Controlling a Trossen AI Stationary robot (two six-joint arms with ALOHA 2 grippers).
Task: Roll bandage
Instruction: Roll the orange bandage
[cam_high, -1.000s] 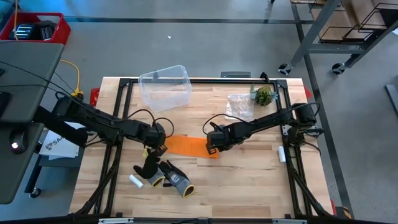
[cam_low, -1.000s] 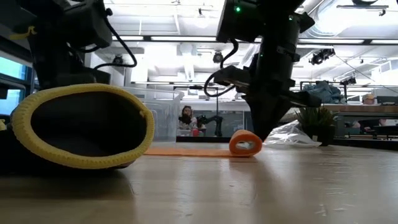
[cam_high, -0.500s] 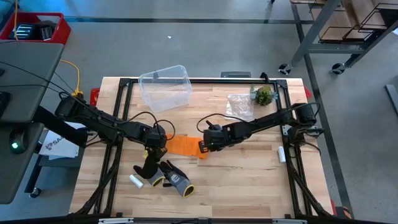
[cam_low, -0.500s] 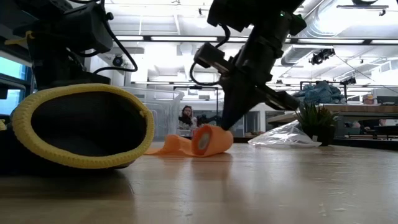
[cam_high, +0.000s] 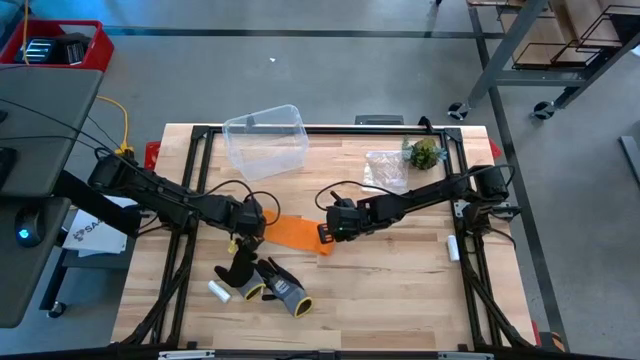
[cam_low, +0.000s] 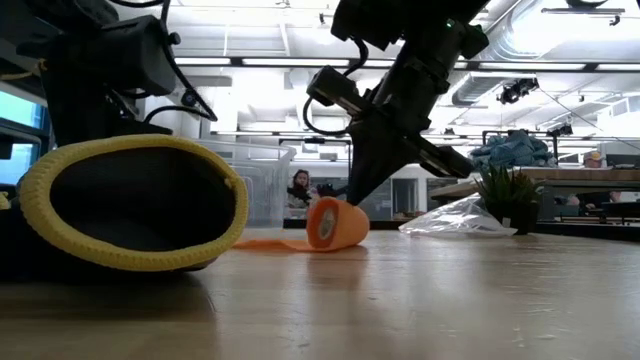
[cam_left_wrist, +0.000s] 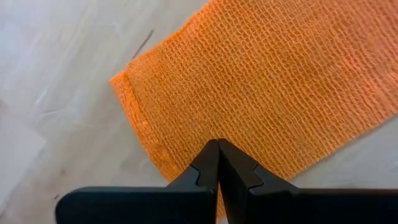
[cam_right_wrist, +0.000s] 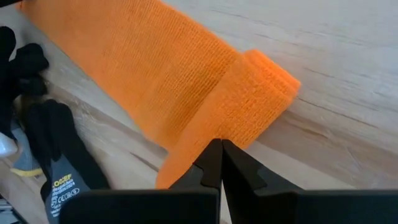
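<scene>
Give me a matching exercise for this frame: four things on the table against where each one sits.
Things:
1. bandage
2. clear plastic tub
3. gloves
4. small plant

Places:
A. near edge, left of centre, beside a small white cylinder
B. far right, next to a crinkled clear bag
C. far edge, left of centre
D. mid-table, between the shut left gripper and the shut right gripper

Pairs: 1-D, 2-C, 3-A, 4-B

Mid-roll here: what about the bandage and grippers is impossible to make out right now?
- Bandage flat end: glove hides it in the low view.
- Right gripper contact with the roll: its own shut fingers cover it.
- Left gripper: pinning the strip or hovering, unclear.
</scene>
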